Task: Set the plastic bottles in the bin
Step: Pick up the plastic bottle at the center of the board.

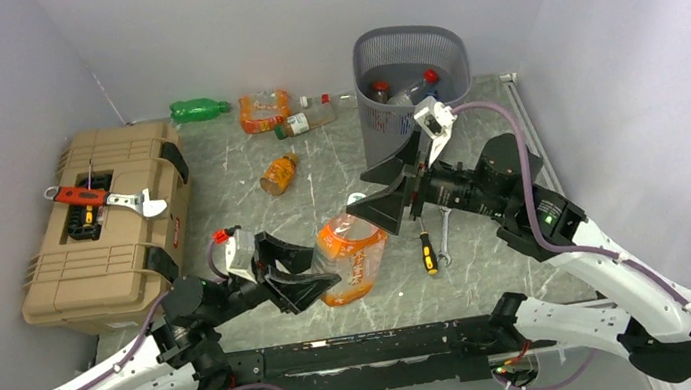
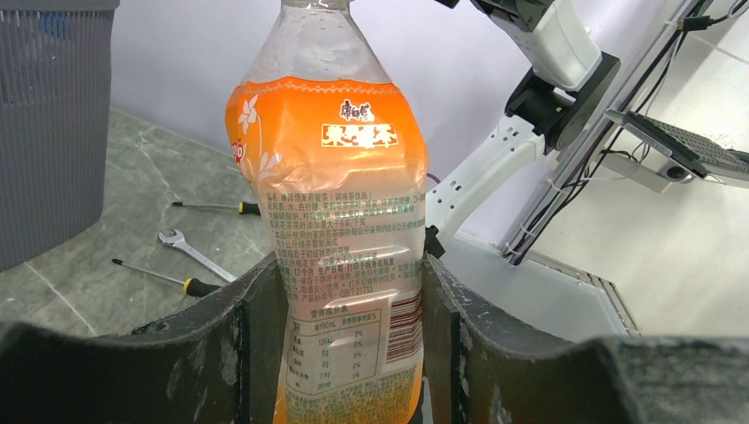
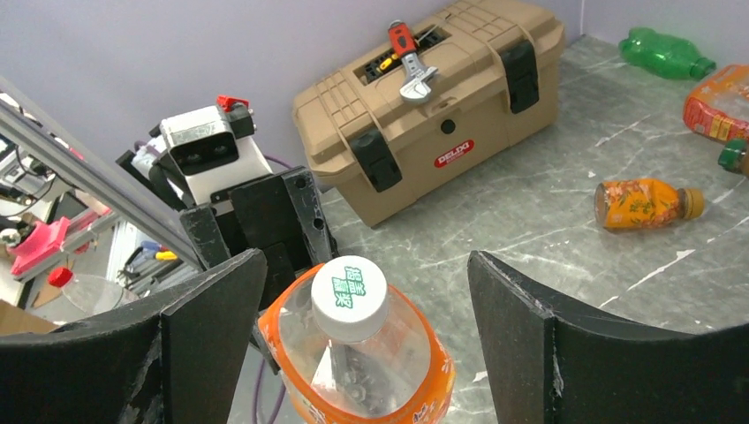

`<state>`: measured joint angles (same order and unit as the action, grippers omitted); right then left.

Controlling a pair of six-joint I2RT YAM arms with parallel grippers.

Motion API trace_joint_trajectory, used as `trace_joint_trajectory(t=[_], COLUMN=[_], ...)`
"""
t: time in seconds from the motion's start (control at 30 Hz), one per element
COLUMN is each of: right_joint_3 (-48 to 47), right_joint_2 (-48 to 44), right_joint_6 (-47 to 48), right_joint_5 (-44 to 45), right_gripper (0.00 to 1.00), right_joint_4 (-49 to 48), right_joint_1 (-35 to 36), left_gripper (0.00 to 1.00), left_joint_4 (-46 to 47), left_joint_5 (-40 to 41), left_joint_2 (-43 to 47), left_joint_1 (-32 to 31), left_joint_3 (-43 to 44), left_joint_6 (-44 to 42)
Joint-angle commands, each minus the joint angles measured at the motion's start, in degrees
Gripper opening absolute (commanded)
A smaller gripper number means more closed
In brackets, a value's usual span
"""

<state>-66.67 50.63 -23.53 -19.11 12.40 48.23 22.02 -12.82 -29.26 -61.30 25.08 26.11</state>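
We seem mid-handover: left hand clamps the bottle; right hand, apart around its cap, must close; bin at one o'clock.

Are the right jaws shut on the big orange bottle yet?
Open: the fingers stand clear of the orange bottle on both sides, cap between them.

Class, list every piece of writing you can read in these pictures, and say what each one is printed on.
"DELIXI": red badge on the tan plastic toolbox.
White Chinese title and fine print on the clear orange-labelled plastic bottle: too small to read.
Green characters on its white cap: blurred.
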Motion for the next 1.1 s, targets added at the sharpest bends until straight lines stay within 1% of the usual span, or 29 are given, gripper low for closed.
trace_joint_trajectory(t=[0.0, 0.13, 0.37, 0.43, 0.53, 0.57, 0.6, 0.63, 0.67, 0.7, 0.8, 0.83, 0.87, 0.9, 0.97, 1.0, 1.07], right_joint_3=[-0.08, 0.35, 1.46, 1.82, 2.23, 2.25, 2.29, 1.87, 1.26, 0.11, -5.86, -8.47, -11.26, -13.33, -14.94, -15.24, -16.67], right_joint_2=[0.96, 1.75, 2.72, 2.74, 2.57, 2.43, 2.27, 2.10, 2.03, 1.98, 1.99, 2.01, 1.95, 1.68, 0.62, 0.20, 1.23], right_joint_6=[-0.78, -2.60, -3.92, -4.13, -4.41, -4.35, -4.39, -4.46, -4.13, -3.31, 0.01, 1.58, 3.17, 4.38, 6.88, 8.27, 12.67], right_joint_5=[-2.72, -6.09, -8.01, -8.22, -8.31, -8.31, -8.24, -7.78, -6.96, -6.00, -0.53, 2.76, 8.31, 11.45, 23.17, 28.33, 38.71], right_gripper=[0.86, 0.77, 0.59, 0.49, 0.29, 0.19, 0.08, 0.00, 0.00, 0.00, 0.00, 0.00, 0.00, 0.00, 0.00, 0.00, 0.00], right_joint_4=[-2.02, -3.23, -3.03, -3.09, -3.53, -3.85, -3.96, -3.85, -3.11, -2.03, 3.10, 4.95, 6.46, 6.68, 3.30, 0.57, -4.47], right_joint_1=[0.38, 0.45, 0.46, 0.49, 0.55, 0.50, 0.55, 0.51, 0.55, 0.47, 0.47, 0.46, 0.46, 0.46, 0.47, 0.46, 0.46], left_gripper=[0.31, 0.31, 0.31, 0.31, 0.33, 0.42, 0.55, 0.72, 0.94, 0.99, 1.00, 0.99, 0.99, 0.99, 0.99, 0.99, 0.99], left_joint_4=[3.09, 3.51, 3.82, 3.90, 3.68, 2.89, 1.66, -0.56, -3.54, -6.46, -16.62, -20.26, -23.88, -27.61, -33.13, -35.25, -38.05], left_joint_5=[-0.89, -0.55, -0.22, -0.04, 0.00, -0.09, -0.06, 0.36, 1.01, 1.87, 8.47, 11.48, 14.87, 19.91, 31.04, 38.34, 48.21], left_joint_2=[-0.02, 0.25, 0.64, 0.75, 0.93, 1.00, 1.10, 1.38, 1.68, 2.21, 4.29, 4.78, 5.05, 4.89, 3.36, 1.75, -1.60], left_joint_1=[0.27, 0.23, 0.28, 0.22, 0.23, 0.22, 0.21, 0.26, 0.22, 0.21, 0.26, 0.27, 0.22, 0.21, 0.23, 0.24, 0.29], left_joint_3=[1.26, 0.73, 0.55, 0.43, 0.31, 0.49, 0.91, 1.64, 2.70, 3.89, 8.66, 10.66, 13.02, 15.76, 21.42, 23.57, 27.07], left_joint_6=[0.75, 0.62, 0.01, -0.09, -0.17, -0.30, -0.47, -0.79, -1.44, -2.54, -6.87, -9.03, -11.86, -13.30, -17.93, -20.54, -24.91])
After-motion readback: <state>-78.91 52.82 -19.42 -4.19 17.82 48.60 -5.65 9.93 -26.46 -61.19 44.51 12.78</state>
